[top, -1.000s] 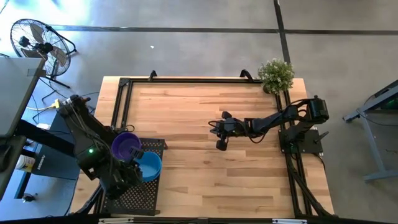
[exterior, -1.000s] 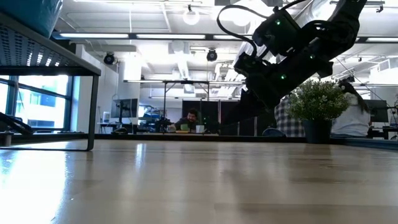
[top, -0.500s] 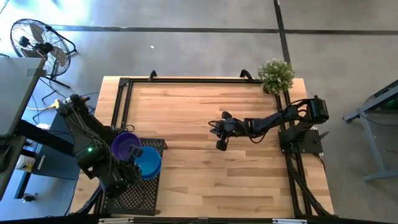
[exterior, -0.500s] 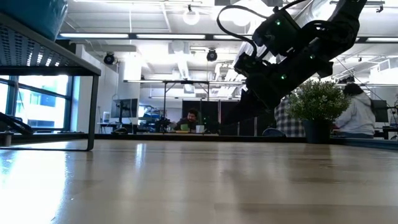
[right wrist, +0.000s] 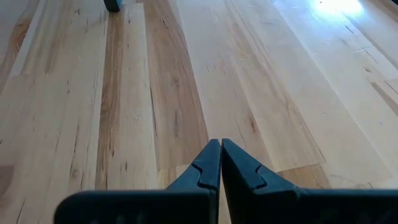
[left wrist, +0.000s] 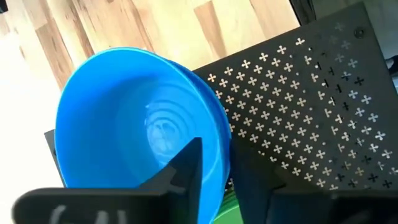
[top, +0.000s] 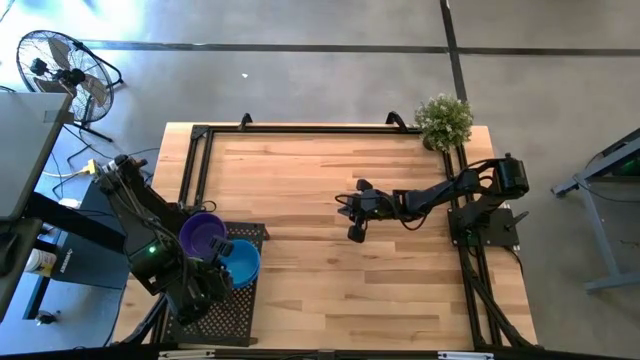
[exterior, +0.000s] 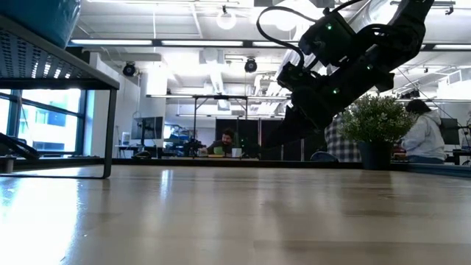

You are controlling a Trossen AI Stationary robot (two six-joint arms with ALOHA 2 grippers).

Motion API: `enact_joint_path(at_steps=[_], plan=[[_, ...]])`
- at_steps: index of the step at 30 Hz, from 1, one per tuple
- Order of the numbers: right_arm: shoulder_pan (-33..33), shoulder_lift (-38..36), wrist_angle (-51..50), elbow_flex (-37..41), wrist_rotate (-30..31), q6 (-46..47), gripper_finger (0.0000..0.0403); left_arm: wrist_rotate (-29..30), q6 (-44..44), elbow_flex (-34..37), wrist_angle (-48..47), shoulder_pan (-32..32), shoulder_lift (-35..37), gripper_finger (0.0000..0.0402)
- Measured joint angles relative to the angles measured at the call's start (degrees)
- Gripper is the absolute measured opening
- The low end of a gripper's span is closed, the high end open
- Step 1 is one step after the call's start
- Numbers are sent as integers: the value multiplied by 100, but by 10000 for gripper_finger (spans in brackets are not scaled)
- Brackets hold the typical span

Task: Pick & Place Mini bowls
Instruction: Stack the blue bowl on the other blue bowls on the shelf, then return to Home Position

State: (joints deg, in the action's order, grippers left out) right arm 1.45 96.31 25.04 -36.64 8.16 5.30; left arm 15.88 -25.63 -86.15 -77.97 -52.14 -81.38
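- High view: table of pale wood planks with a black frame along its edges. Black perforated rack sits at the left front corner. Two bowls are on it: purple bowl and blue bowl, touching each other.
- High view: left gripper is over the rack, right at the blue bowl's near edge. Right gripper hangs over bare wood mid-table, well apart from the bowls. Potted plant stands at the far right corner. A fan stands on the floor off the far left corner.
- Low view: the rack's raised top shows at upper left with a bit of blue above it. The right arm hangs over the table in front of the plant. People sit in the room behind.
- Left wrist view: the blue bowl fills much of the left half of the view, open side up, on the rack. One dark finger is inside the rim, the other outside; the jaws straddle the wall, but whether they pinch it I cannot tell. A sliver of green shows under the bowl.
- Right wrist view: right gripper clenched, fingertips pressed together, holding nothing, above bare planks.
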Motion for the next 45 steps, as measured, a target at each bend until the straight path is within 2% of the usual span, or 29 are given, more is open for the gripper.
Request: enact_joint_path(at_steps=[6,18,24,30,34,37,45], plan=[[1,0,-2,0,0,4,2,5,-17,0,1,0,32,110],[0,0,-2,0,-114,-20,2,-26,-32,53,201,0,187,108],[0,0,-33,0,-114,-20,2,-145,-27,458,345,2,173,67],[0,0,-31,0,-112,-20,2,-350,-48,527,581,0,173,15],[0,0,-31,0,-111,-20,2,-304,-189,526,519,2,175,6],[0,0,-31,0,-111,-20,2,-206,-316,522,347,2,179,25],[0,0,-31,0,-111,-21,2,-223,-447,235,206,2,179,127]])
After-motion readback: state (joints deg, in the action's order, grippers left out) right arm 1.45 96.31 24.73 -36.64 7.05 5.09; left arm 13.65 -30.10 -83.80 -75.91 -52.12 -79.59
